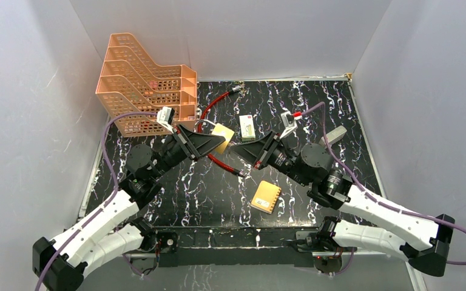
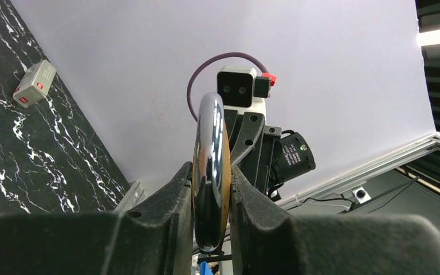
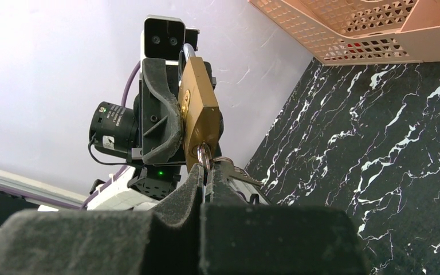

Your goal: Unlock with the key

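My left gripper is shut on the brass padlock and holds it above the table. In the left wrist view the padlock shows edge-on between the two pads of that gripper, its steel shackle pointing toward the camera. In the right wrist view the padlock hangs just ahead, bottom end toward me. My right gripper is shut on the small key, which sits at the keyhole in the lock's bottom face. A second key on the ring dangles beside the fingers. The right gripper tip meets the padlock.
A red cable loop lies under the padlock. A stack of orange trays stands at the back left. A small white box, a grey block and a yellow notebook lie on the black marbled table.
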Robot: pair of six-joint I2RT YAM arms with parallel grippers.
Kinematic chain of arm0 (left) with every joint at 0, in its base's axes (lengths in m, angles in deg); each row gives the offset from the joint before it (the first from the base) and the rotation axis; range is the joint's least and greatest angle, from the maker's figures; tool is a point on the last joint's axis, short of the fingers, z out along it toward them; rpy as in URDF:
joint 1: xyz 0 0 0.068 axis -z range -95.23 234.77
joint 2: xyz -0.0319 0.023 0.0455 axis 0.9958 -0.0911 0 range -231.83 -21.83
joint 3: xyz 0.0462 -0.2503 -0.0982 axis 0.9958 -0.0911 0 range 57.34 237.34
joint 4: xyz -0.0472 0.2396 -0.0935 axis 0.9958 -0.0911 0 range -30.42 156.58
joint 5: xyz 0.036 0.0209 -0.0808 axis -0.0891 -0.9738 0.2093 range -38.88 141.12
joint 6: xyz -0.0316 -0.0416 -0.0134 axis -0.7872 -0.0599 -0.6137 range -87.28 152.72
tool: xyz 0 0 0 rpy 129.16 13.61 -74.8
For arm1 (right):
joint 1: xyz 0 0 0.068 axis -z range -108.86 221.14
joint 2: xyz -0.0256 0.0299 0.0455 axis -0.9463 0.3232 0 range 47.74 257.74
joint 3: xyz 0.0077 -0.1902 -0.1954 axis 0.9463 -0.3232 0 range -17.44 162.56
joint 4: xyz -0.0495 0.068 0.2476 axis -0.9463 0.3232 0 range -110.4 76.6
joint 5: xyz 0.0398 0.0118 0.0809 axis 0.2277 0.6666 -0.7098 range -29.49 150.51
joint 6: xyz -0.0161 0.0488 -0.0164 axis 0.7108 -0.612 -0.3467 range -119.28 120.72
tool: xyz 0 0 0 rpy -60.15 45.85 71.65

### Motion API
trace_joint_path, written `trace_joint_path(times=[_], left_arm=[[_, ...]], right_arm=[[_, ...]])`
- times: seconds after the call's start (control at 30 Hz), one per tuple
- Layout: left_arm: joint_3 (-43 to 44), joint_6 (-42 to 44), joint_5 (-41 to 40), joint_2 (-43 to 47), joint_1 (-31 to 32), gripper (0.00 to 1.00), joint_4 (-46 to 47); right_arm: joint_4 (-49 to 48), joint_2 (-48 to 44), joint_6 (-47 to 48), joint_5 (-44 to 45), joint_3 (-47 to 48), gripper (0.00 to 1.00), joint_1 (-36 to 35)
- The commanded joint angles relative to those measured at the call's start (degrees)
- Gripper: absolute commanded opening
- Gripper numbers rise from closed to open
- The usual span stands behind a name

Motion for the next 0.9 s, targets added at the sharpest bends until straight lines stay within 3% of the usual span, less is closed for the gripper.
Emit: trace_joint_path(times=[0.0, 0.4, 0.87], left_arm=[[4.17, 4.61, 6.09, -0.35, 5.64, 0.0, 4.65], [0.42, 23.1, 8.76, 5.75, 5.78, 0.0, 6.03], [-2.13, 35.76, 16.85, 6.03, 5.77, 0.0, 10.94]], right_arm=[[-2.38, 0.83, -1.1, -1.76, 1.14, 0.0, -0.58], [-16.04, -3.35, -11.81, -9.82, -7.39, 0.0, -0.57], [-31.55, -2.32, -20.04, -15.7, -10.34, 0.0, -0.57]])
